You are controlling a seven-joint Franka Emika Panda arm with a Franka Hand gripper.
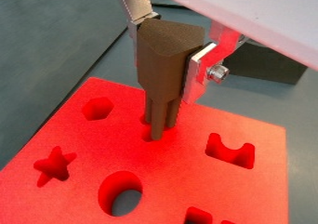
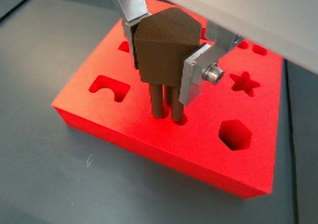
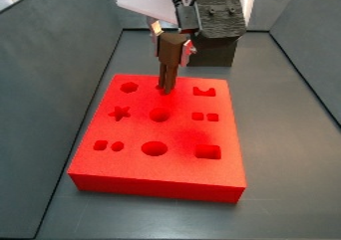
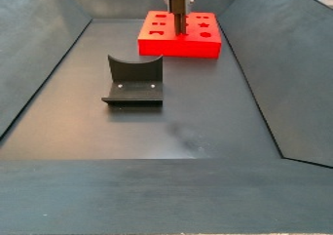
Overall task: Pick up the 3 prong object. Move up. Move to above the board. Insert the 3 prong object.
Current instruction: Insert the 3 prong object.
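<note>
My gripper (image 1: 168, 53) is shut on the 3 prong object (image 1: 159, 60), a brown block with slim prongs pointing down. It also shows in a wrist view (image 2: 162, 51) and in both side views (image 3: 170, 53) (image 4: 176, 5). The silver fingers (image 2: 192, 74) clamp its two sides. The prongs stand upright on the red board (image 1: 267, 191), and their tips meet its top near the middle of the far rows (image 3: 166, 87). How deep they sit I cannot tell. The board lies flat on the grey floor in both side views (image 3: 180, 169) (image 4: 182, 49).
The board has star (image 1: 54, 163), hexagon (image 1: 97, 107), oval (image 1: 121, 191) and U-shaped (image 1: 230, 151) recesses around the prongs. The dark fixture (image 4: 132, 80) stands on the floor apart from the board and also shows in a side view (image 3: 220, 47). Sloped grey walls (image 4: 46, 73) enclose the floor.
</note>
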